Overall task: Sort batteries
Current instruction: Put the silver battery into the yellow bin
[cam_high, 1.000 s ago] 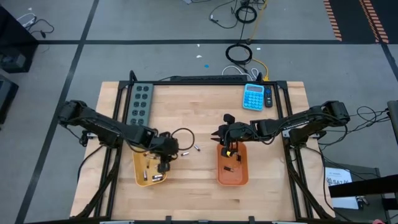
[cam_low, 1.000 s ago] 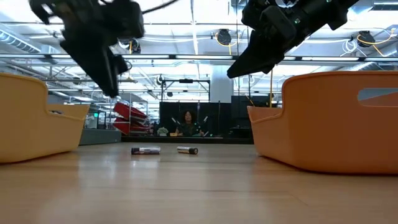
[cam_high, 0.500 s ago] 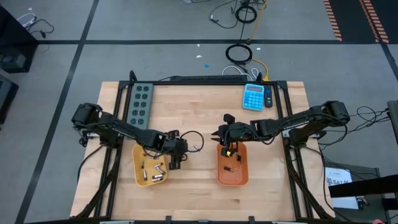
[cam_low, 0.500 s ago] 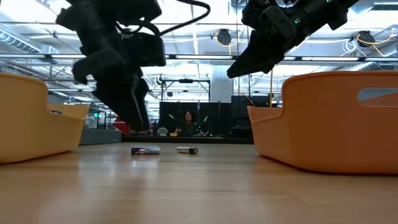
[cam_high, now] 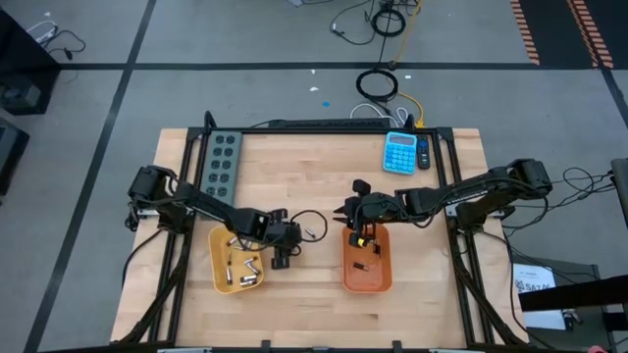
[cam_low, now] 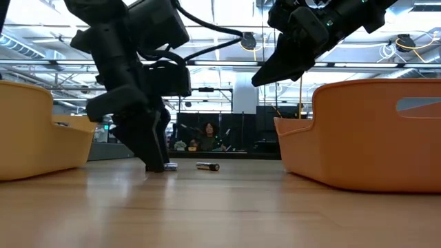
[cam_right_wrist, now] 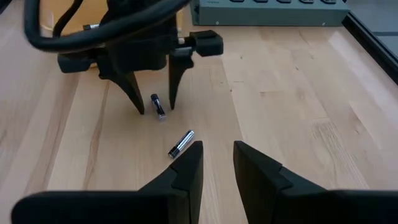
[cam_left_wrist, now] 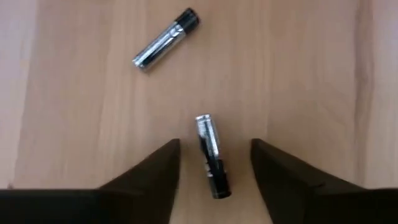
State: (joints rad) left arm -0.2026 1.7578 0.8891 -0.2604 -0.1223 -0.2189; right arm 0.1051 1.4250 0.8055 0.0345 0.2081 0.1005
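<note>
left gripper (cam_left_wrist: 214, 163) spread astride battery (cam_left_wrist: 210, 154) | right gripper (cam_right_wrist: 217, 163) parted, empty | cell looked light, rigid, slick, roll-prone; pinch mid-barrel

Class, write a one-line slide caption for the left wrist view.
Open left gripper straddles one loose battery on the wooden table, a second battery lying just beyond.

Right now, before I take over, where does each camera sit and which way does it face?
High: overhead, straight down; both arms, yellow tray, orange tray.
Low: table height, looking level across into the room; both arms drop in from above.
Left wrist: down at the table; left gripper open astride one battery.
Right wrist: across the table; right gripper in front, left arm beyond.
Shared: both wrist views show that battery and the second battery.
</note>
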